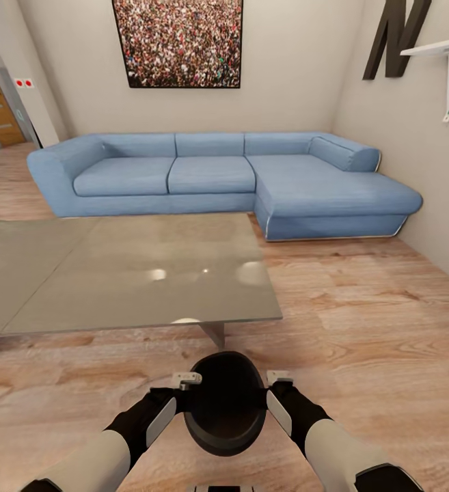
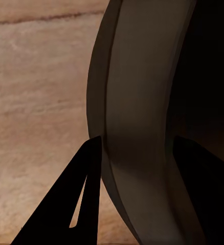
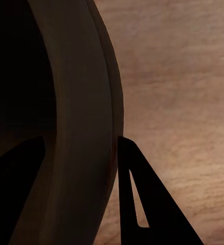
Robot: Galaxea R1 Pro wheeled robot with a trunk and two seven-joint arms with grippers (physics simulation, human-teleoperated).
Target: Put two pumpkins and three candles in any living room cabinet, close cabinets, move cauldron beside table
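Holding the small round black cauldron with the wide mouth (image 1: 225,403) between both arms, the robot had it right out in front of itself over the light wooden plank floor (image 1: 361,307). The left gripper (image 1: 185,380) pinched the rim on one side and the right gripper (image 1: 279,377) pinched it on the opposite side. In the left wrist view you could see one dark finger (image 2: 71,204) outside the cauldron wall (image 2: 137,127) and the other inside the mouth, so those jaws were clamped narrow on the rim. Same deal in the right wrist view: one finger (image 3: 142,204) outside the curved wall (image 3: 86,127), one inside, jaws tight on the rim.

Just ahead of the pot stood the big low rectangular coffee table with the glossy grey glass top (image 1: 115,273), its blocky grey leg (image 1: 215,333) near the cauldron but not touching it. The pot hung above the floor.

Behind the table was a blue L-shaped fabric sofa (image 1: 217,174) against the pale wall, with a framed crowd picture (image 1: 178,42) above it and a white wall shelf (image 1: 443,51) off to the right.
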